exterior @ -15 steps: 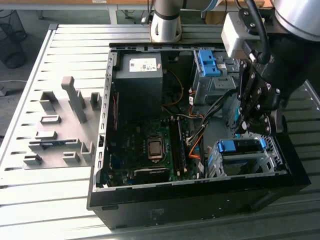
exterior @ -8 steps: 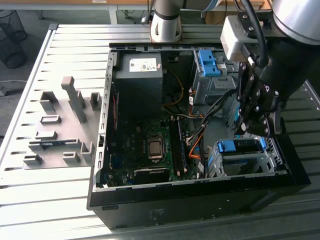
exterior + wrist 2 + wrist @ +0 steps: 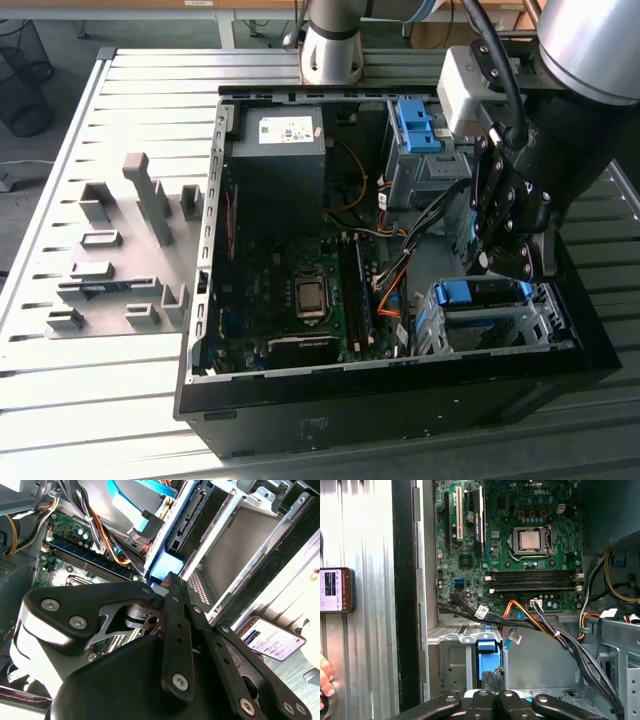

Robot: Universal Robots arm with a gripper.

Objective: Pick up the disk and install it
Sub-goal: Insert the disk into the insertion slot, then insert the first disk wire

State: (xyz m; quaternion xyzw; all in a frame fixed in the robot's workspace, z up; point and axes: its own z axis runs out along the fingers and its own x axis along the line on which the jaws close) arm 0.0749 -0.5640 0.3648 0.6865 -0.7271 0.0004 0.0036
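Observation:
The disk sits in the lower drive cage (image 3: 490,325) of the open computer case, at the exterior view's right. Its blue side rail (image 3: 478,292) shows along the cage's upper edge. In the second wrist view I see the disk's (image 3: 181,522) dark connector edge and the blue rail end. In the first wrist view the blue rail end (image 3: 487,652) stands in the cage opening. My gripper (image 3: 512,268) hangs right over that cage. Its fingertips (image 3: 170,582) look pressed together and rest against the blue rail end, as the gripper (image 3: 492,677) also appears in the first wrist view.
A bare blue bracket (image 3: 415,125) sits in the upper cage. The dark grey box (image 3: 278,160) and motherboard (image 3: 520,540) lie inside the case, and a cable bundle (image 3: 545,625) crosses beside the cage. A phone (image 3: 335,590) and a hand (image 3: 324,677) are outside the case wall. Grey fixtures (image 3: 120,250) stand on the table.

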